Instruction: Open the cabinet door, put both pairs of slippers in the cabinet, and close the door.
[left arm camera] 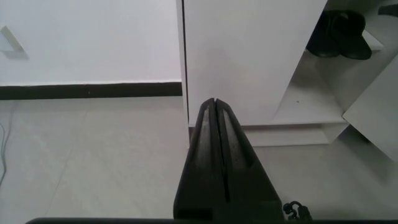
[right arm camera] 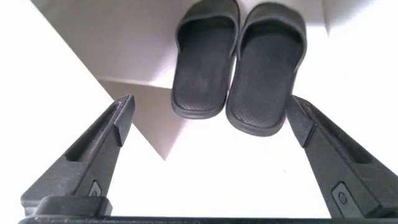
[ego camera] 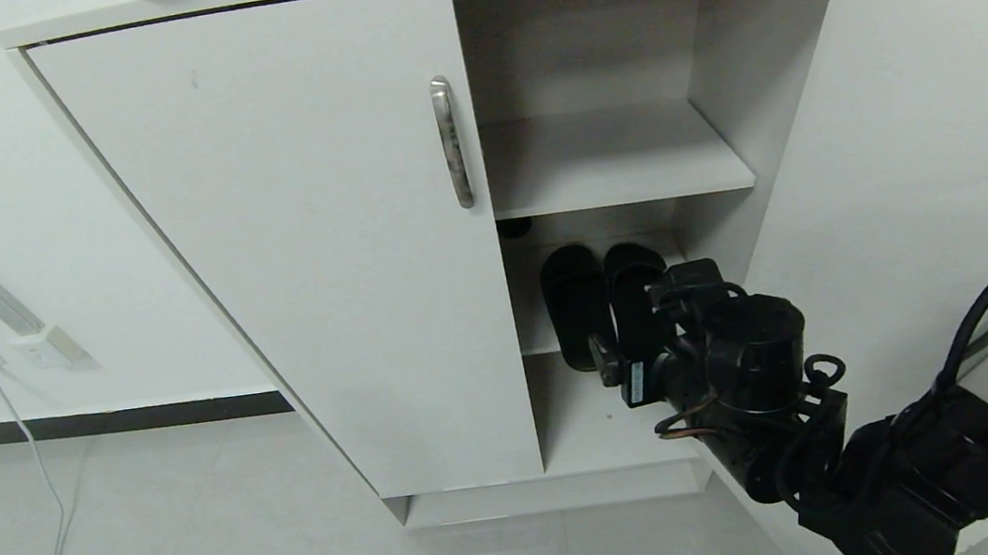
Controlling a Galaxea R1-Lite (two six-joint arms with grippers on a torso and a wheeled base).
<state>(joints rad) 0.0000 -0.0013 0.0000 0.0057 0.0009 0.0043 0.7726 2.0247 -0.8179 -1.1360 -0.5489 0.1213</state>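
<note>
Right gripper (right arm camera: 209,106) jaws stand wide, just off black slippers (right arm camera: 239,62) whose near ends overhang the shelf (ego camera: 532,315) front edge; any brush could tip them out.

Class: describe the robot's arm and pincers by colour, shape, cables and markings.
The right arm is black, with bulky rounded joints, looped cables and a small white label. The right pincer has two flat black fingers, each bearing a round mark. The left pincer is black, tapering to a rounded tip.
</note>
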